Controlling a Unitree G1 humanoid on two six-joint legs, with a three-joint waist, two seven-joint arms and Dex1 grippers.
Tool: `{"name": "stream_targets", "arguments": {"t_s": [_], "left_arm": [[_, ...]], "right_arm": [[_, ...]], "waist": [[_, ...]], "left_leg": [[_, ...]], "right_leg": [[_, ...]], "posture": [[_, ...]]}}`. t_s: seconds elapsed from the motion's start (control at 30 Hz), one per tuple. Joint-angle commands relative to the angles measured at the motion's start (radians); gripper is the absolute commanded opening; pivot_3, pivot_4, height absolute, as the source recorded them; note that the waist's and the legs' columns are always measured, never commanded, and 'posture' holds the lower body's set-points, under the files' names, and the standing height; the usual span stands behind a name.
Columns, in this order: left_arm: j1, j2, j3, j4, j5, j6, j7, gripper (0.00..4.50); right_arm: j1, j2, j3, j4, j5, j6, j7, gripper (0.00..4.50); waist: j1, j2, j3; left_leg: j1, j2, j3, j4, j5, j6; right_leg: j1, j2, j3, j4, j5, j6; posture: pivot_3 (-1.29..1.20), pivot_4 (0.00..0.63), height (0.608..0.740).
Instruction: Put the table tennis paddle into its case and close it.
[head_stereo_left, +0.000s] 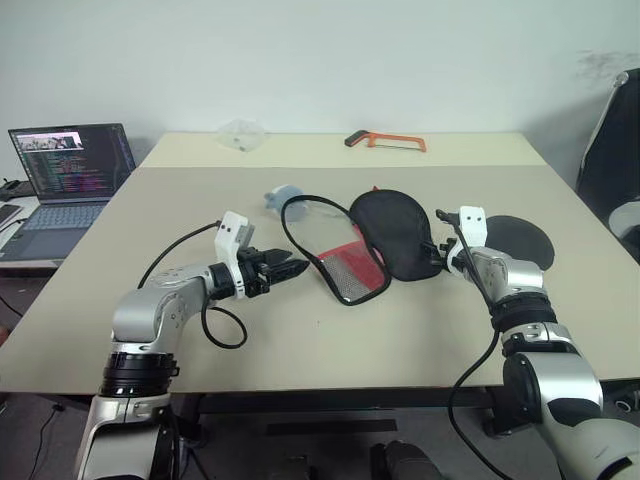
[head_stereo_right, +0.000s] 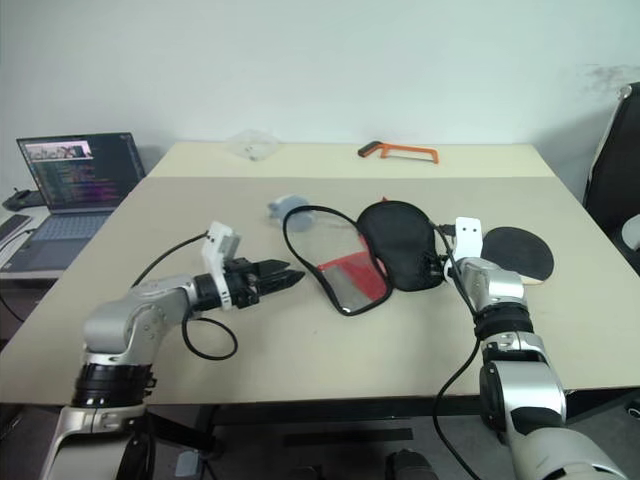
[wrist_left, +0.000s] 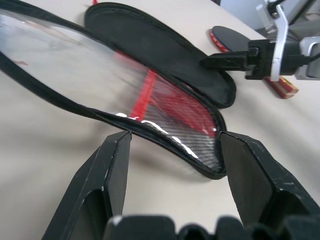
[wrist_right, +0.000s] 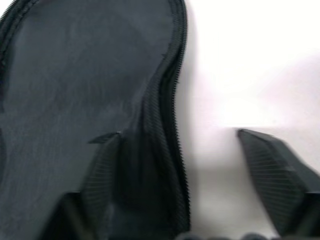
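The case (head_stereo_left: 370, 245) is lying unzipped and spread open near the middle of the table (head_stereo_left: 300, 345), its black flap (head_stereo_left: 397, 232) folded toward the right edge and its clear, mesh-and-red half (head_stereo_left: 335, 248) toward the left. The table tennis paddle (head_stereo_right: 519, 251) is resting outside the case, close to the right edge, partly hidden behind the right arm in the head views; the left wrist view is catching its red edge and striped handle beyond the flap.

The left gripper (head_stereo_left: 292, 268) is hovering just left of the case's near end, holding nothing; its wrist view is showing the two fingers (wrist_left: 107, 170) spread wide, with the zip rim of the mesh half lying between and beyond them. The right gripper (wrist_right: 177, 165) is reaching at the flap's right rim. Its wrist view is showing the jaws apart, straddling the zip edge, one finger (wrist_right: 107, 170) over the black lining, the other over bare tabletop, not clamped.

A laptop (head_stereo_left: 68, 178) is sitting open on a side surface beyond the left edge, and an orange hacksaw (head_stereo_left: 387, 140) is lying near the far edge.
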Motion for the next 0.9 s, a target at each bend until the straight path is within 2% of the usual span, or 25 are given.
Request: {"name": "stream_targets", "arguments": {"t_s": [0.03, 0.27, 0.5, 0.73, 0.9], "left_arm": [[-0.003, 0.011, 0.025, -0.047, -0.026, -0.007, 0.003, 3.06], [0.001, 0.004, 0.023, -0.046, -0.024, -0.012, 0.010, 3.06], [-0.004, -0.004, 0.017, -0.047, -0.022, -0.016, 0.022, 3.06], [0.009, -0.008, 0.016, -0.069, -0.024, -0.011, 0.036, 3.06], [0.018, -0.015, 0.011, -0.090, -0.033, 0.001, 0.043, 3.06]], "right_arm": [[-0.020, 0.029, -0.001, -0.007, 0.009, 0.015, 0.011, 2.48], [-0.040, 0.096, 0.023, -0.059, 0.000, 0.017, -0.004, 0.12], [-0.135, 0.146, -0.054, 0.074, 0.009, -0.077, -0.143, 0.05], [-0.183, 0.132, -0.141, 0.208, 0.014, -0.158, -0.315, 0.05], [-0.176, 0.119, -0.161, 0.240, 0.009, -0.175, -0.362, 0.05]], "waist": [[-0.003, 0.000, 0.000], [-0.012, 0.000, 0.000], [-0.011, 0.000, 0.000], [0.000, 0.000, 0.000], [0.000, 0.000, 0.000]], "left_leg": [[0.000, 0.000, 0.000, 0.000, 0.000, 0.000], [0.001, 0.001, 0.001, 0.000, 0.000, 0.000], [0.000, 0.000, 0.000, 0.000, 0.000, 0.000], [-0.001, 0.000, -0.001, -0.001, 0.000, 0.000], [-0.001, 0.000, -0.001, -0.001, 0.000, 0.000]], "right_leg": [[0.000, 0.000, 0.000, 0.000, 0.000, 0.000], [0.000, 0.000, 0.000, 0.000, 0.000, 0.000], [-0.001, 0.000, 0.000, 0.000, 0.000, 0.000], [-0.001, -0.001, 0.000, -0.001, 0.000, 0.000], [0.000, -0.001, -0.001, -0.001, 0.000, 0.000]], "posture": [[0.00, 0.150, 0.740], [0.00, 0.150, 0.740], [0.00, 0.150, 0.740], [0.00, 0.150, 0.740], [0.00, 0.150, 0.740]]}}
